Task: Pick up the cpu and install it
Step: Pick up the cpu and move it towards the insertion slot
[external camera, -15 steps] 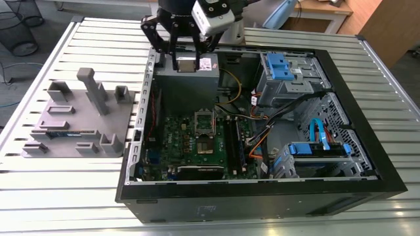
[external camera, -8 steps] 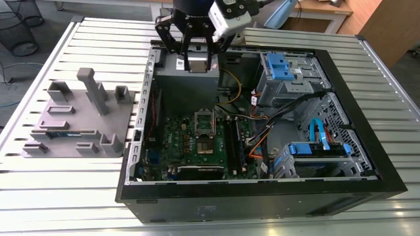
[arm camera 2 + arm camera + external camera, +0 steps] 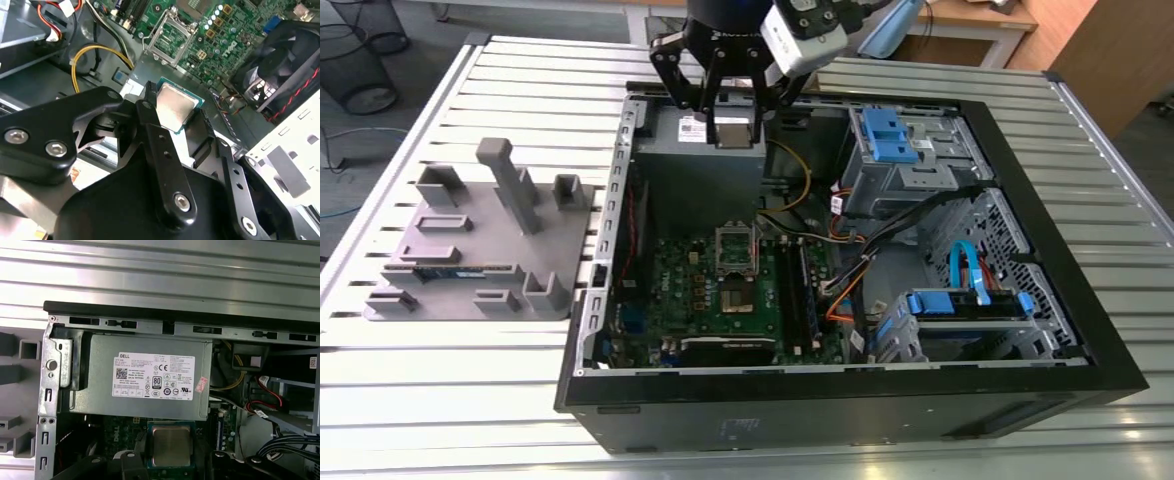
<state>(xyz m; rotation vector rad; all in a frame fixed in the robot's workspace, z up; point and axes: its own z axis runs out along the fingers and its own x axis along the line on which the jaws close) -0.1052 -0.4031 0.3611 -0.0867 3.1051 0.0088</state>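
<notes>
The cpu (image 3: pixel 175 107), a small flat square chip with a silvery-grey top and green rim, sits between the black fingers of my gripper (image 3: pixel 176 109), which is shut on it. In the exterior view the gripper (image 3: pixel 732 128) hangs over the grey power-supply box at the far end of the open computer case, carrying the cpu (image 3: pixel 734 131). In the first wrist view the cpu (image 3: pixel 171 446) shows just off the box's edge. The motherboard's open socket (image 3: pixel 735 248) lies lower in the case, apart from the gripper, and appears as a metal-framed socket (image 3: pixel 170 35) in the second wrist view.
The grey power-supply box (image 3: pixel 145 375) lies under the gripper. Drive cages with blue clips (image 3: pixel 901 140) and bundled cables (image 3: pixel 854 270) fill the case on the exterior view's right. A black fan (image 3: pixel 280 55) stands by the board. A grey holder tray (image 3: pixel 480 250) rests outside the case.
</notes>
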